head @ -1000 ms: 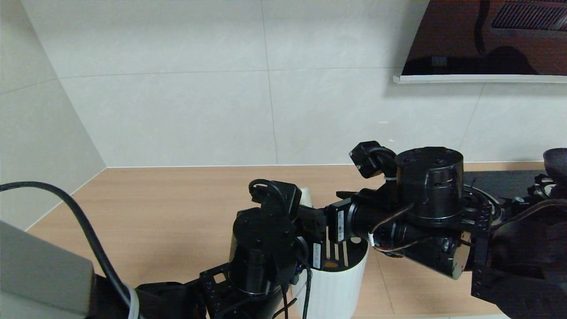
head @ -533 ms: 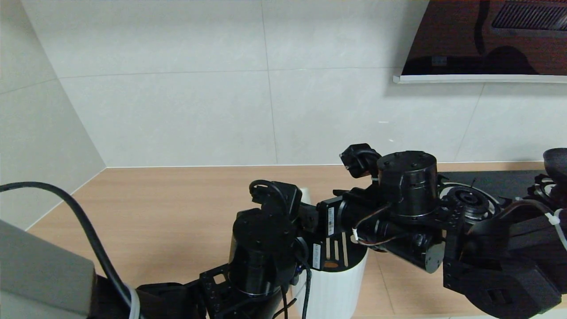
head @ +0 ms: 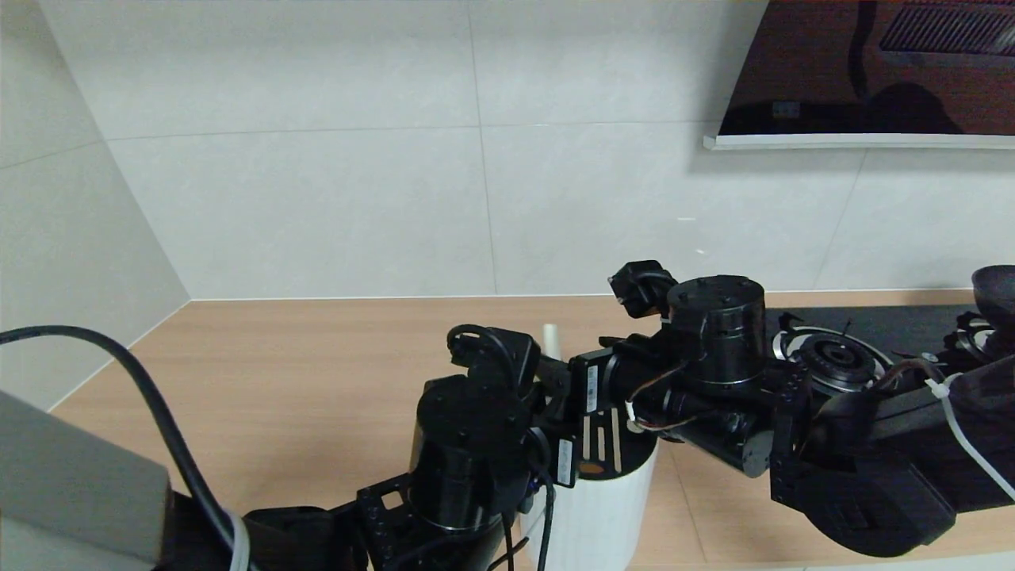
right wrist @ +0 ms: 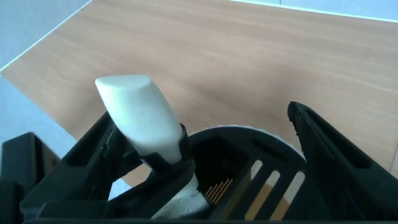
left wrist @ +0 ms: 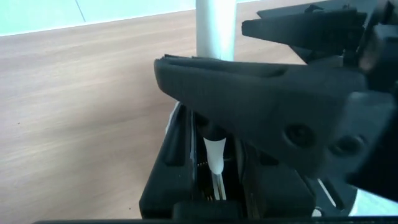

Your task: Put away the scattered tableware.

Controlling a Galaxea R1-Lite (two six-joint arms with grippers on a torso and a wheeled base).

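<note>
White-bodied holder (head: 603, 507), ribbed, with a black slotted lid, is stood at the near edge of the counter (head: 301, 373); utensil (right wrist: 134, 106), white-handled with fine gilt prongs, is set upright over it, prongs down in a lid slot; left tool (left wrist: 211, 177) appears closed narrow about the utensil's neck; right tool (right wrist: 202, 118) is spread wide, straddling the handle, no contact made out; utensil is judged light, stiff, smooth and apt to slip; hold is best taken high on the handle; gas burner (head: 829, 357) is noted beyond, at the right.
</note>
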